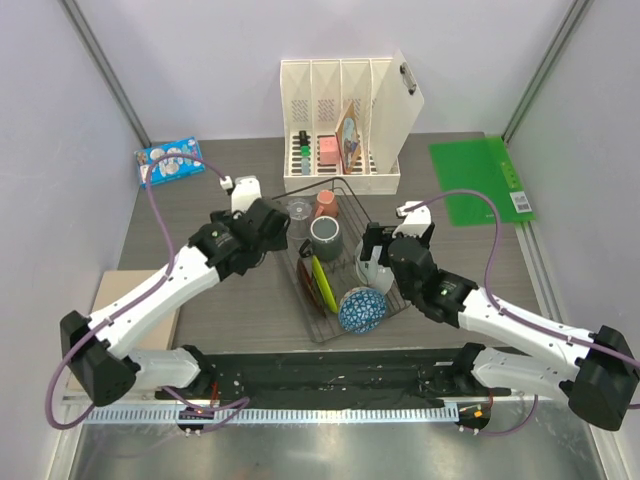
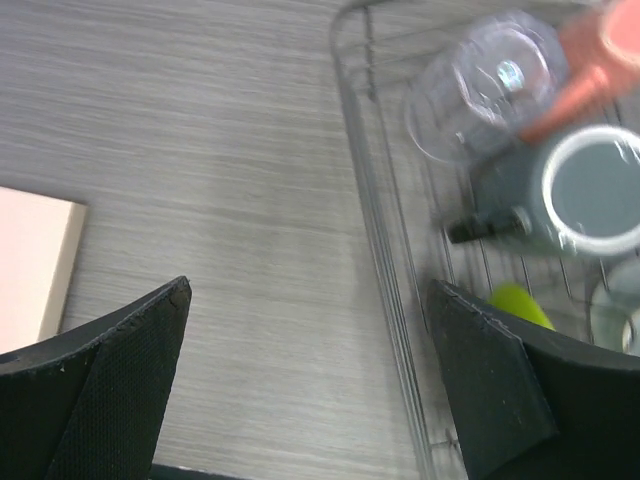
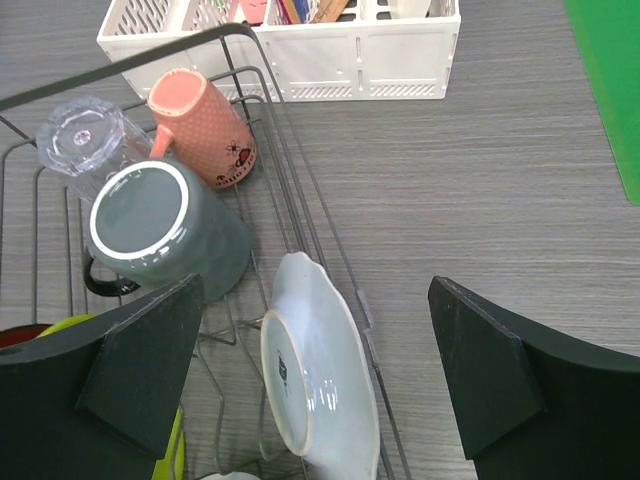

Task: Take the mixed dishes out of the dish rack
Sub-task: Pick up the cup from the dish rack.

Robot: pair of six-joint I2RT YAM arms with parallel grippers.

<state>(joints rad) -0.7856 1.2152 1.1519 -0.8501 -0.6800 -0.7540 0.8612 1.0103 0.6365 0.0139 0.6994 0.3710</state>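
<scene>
The dark wire dish rack (image 1: 340, 300) holds a clear glass (image 1: 298, 209), a pink mug (image 1: 325, 203), a dark grey mug (image 1: 326, 238), a lime-green plate (image 1: 321, 282) with a red plate beside it, a white plate (image 1: 372, 268) and a blue patterned bowl (image 1: 363, 309). My left gripper (image 1: 284, 232) is open and empty over the rack's left rim (image 2: 385, 290); glass (image 2: 490, 80) and grey mug (image 2: 590, 190) lie ahead of it. My right gripper (image 1: 378, 258) is open above the upright white plate (image 3: 320, 370), the plate between its fingers, with no contact showing.
A cream slotted file holder (image 1: 345, 125) with small items stands behind the rack. A green folder (image 1: 480, 180) lies at the back right, a blue packet (image 1: 168, 163) at the back left, a tan board (image 1: 140, 310) at the near left.
</scene>
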